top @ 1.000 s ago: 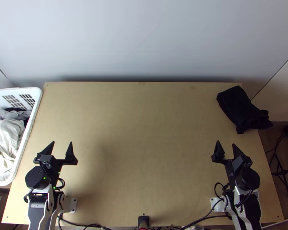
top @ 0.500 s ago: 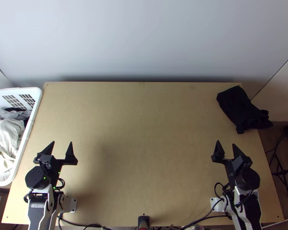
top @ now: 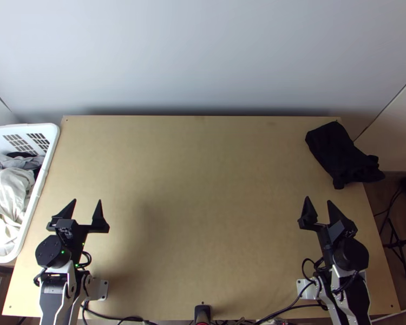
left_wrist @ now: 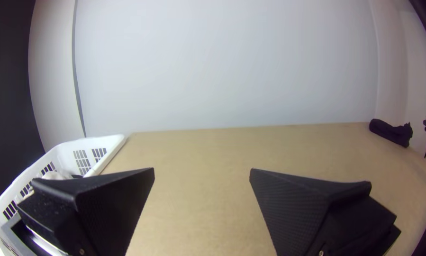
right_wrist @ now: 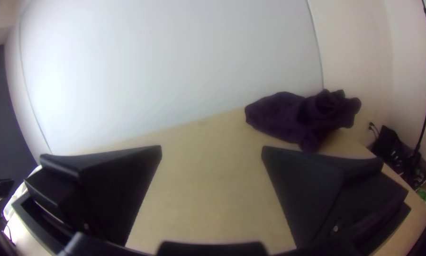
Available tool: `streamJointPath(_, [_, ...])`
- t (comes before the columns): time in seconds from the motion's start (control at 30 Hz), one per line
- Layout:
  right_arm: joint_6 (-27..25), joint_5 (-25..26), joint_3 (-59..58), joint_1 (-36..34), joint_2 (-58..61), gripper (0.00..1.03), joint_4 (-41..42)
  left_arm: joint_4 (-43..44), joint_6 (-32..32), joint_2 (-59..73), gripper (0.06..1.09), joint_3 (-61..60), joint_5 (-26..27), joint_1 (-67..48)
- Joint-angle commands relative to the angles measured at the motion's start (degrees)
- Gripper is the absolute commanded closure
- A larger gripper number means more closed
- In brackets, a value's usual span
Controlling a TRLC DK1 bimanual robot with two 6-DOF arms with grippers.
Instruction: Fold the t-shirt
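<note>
A dark cloth (top: 341, 154) is bunched at the table's (top: 203, 189) far right corner, partly spread past its side edge. Nearer, the right gripper (top: 319, 200) is held open and empty; across the table, the left gripper (top: 88, 201) is likewise parted, beside a white basket (top: 47, 168) loaded with clothes (top: 9, 203).

This looks like a robotics lab: paired arms (top: 54, 251), cables (top: 306, 306), a wooden table (top: 203, 189).
</note>
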Motion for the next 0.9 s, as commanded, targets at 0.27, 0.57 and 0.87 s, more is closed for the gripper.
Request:
streamJointPath(0.27, [-11.84, 1.26, 9.32, 0.24, 0.76, 0.04, -0.41, -8.44, -0.61, 27.19, 0.11, 24.58, -3.16, 6.20])
streamJointPath(0.57, [-3.41, 2.05, 27.42, -1.78, 22.47, 0.04, -12.36, -19.60, -2.99, 46.17, 0.11, 41.89, -2.72, 10.15])
streamJointPath(0.87, [1.16, 3.80, 34.89, -4.06, 29.23, 0.04, -15.17, -22.33, -8.00, 55.40, 0.11, 49.80, -2.63, 22.19])
